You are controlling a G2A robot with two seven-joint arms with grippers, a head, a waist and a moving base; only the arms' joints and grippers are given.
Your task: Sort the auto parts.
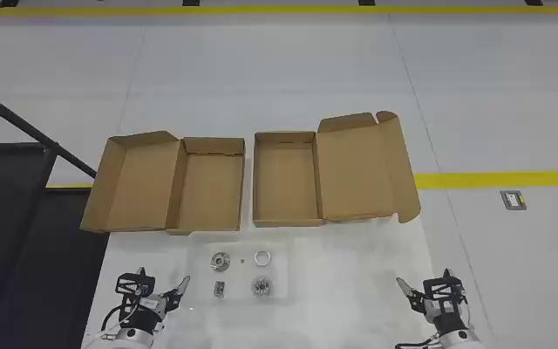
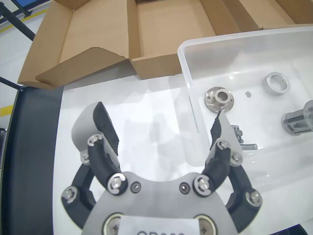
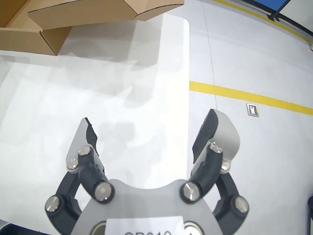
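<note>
White desk (image 1: 349, 270) carries two open cartons, left carton (image 1: 209, 188) and right carton (image 1: 283, 179), presumably as sorting bins. Before them a clear tray (image 2: 244, 35) keeps the auto parts (image 1: 220, 259) together. Left jaws and right jaws stand wide, empty.

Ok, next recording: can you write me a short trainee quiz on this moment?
1. True or false: the left gripper is open and empty.
2. The silver flanged metal hub lies: A) in a cardboard box; B) in the clear plastic tray; C) between gripper fingers.
3. Short answer: what does the open brown cardboard box nearest the left gripper hold?
Key: 1 true; 2 B; 3 nothing.
</note>
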